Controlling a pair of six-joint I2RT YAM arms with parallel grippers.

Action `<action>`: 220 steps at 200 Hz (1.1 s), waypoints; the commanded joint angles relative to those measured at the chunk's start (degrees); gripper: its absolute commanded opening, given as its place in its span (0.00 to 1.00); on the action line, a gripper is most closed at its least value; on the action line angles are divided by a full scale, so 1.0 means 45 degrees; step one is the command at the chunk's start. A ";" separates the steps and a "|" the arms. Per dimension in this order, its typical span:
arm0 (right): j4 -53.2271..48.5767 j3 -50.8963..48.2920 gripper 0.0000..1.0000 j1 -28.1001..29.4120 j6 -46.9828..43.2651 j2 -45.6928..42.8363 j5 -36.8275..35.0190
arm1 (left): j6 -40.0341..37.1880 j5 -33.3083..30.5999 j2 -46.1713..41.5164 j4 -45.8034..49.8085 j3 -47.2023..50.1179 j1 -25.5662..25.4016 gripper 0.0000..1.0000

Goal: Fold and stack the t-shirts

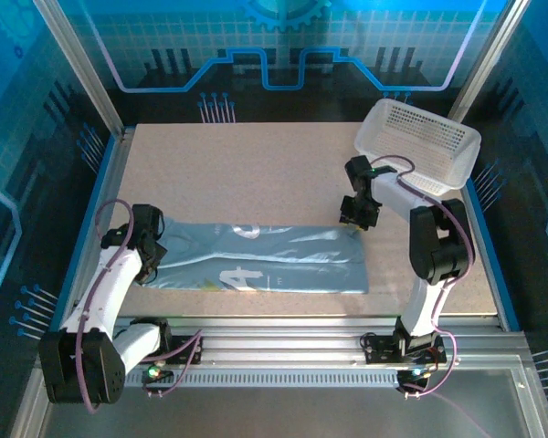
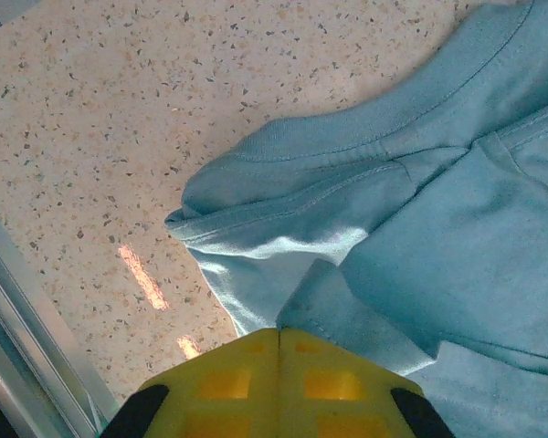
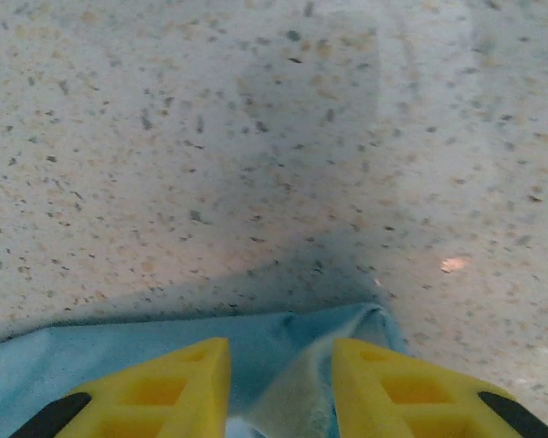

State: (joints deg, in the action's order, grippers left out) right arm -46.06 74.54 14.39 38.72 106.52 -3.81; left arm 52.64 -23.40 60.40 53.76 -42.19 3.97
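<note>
The pale grey-blue t-shirt [image 1: 274, 260] lies as a long folded band across the near half of the table, a white print showing on it. My left gripper [image 1: 153, 248] is at its left end. In the left wrist view its yellow fingers [image 2: 279, 330] are pressed together above the t-shirt [image 2: 457, 228], with nothing pinched at their tips. My right gripper [image 1: 356, 219] hovers at the band's far right corner. Its fingers [image 3: 279, 345] stand apart, and the t-shirt's corner [image 3: 164, 351] lies loose on the table between and beneath them.
A white lattice basket [image 1: 438, 169] sits tilted at the back right corner, just behind the right arm. The speckled table [image 1: 256, 173] has bare room behind the shirt. A metal rail [image 2: 18, 301] borders the left edge close to the left gripper.
</note>
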 commanded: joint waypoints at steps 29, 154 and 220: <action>-0.1245 0.0234 0.37 0.0250 -0.0199 0.0364 -0.0519 | 0.0352 -0.0328 -0.0063 0.0221 0.0100 0.0095 0.00; -0.1730 0.0096 0.23 -0.1454 -0.1401 -0.0270 -0.1203 | 0.0294 -0.0446 0.0034 0.0212 0.0025 0.0095 0.00; -0.1872 0.0438 0.46 0.1417 -0.1476 -0.0350 -0.1583 | 0.0283 -0.0406 0.0186 0.0092 -0.0034 0.0100 0.00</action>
State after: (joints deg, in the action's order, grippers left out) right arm -52.05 76.03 17.08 32.47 103.72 -9.72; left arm 52.66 -23.40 60.93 53.71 -42.19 3.97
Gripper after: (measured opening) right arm 0.431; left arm 0.051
